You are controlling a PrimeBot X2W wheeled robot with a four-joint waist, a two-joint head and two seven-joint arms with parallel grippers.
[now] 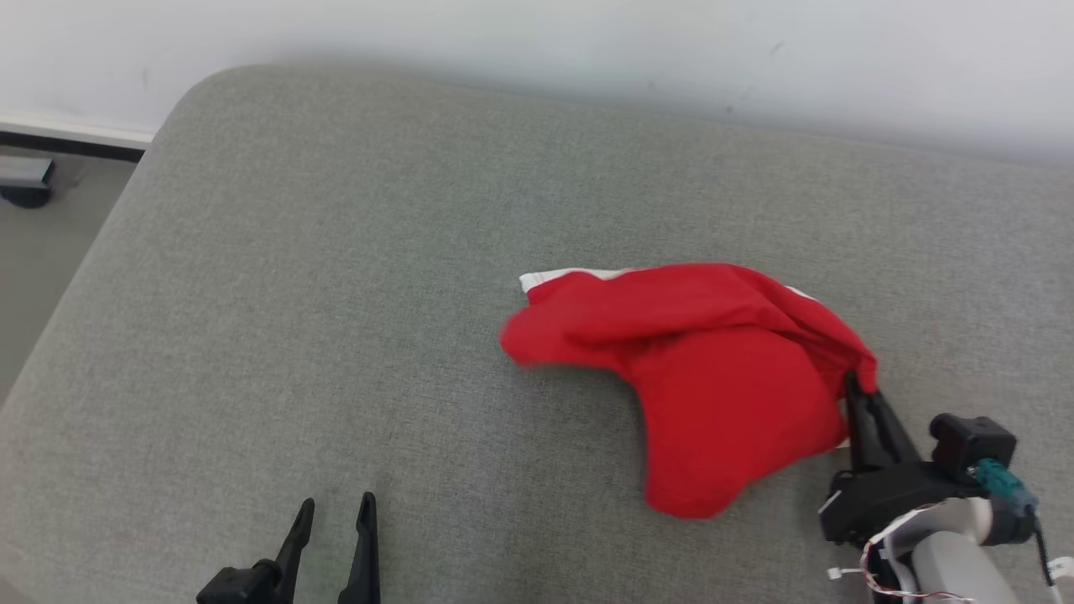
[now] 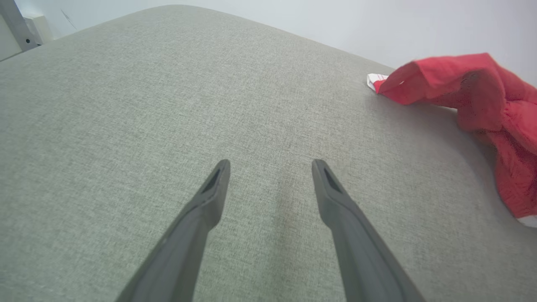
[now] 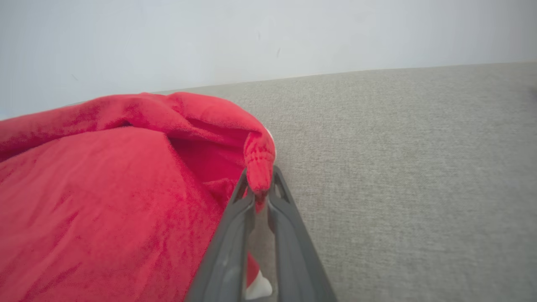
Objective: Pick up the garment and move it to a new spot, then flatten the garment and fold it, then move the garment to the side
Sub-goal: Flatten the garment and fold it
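Right pincer (image 3: 260, 186) nipping red garment (image 3: 105, 201) edge, wrist view; left pincer (image 2: 270, 167) spread

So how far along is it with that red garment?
Barely started. Nothing looks done: the red garment sits crumpled on the grey cushion. In hand: the right gripper pinches its edge; the left gripper hovers open, apart. Moving, flattening, folding remain.

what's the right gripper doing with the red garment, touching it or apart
Touching. The right wrist view shows the right gripper shut on a bunched fold of the red garment, with the cloth pinched between its fingertips.
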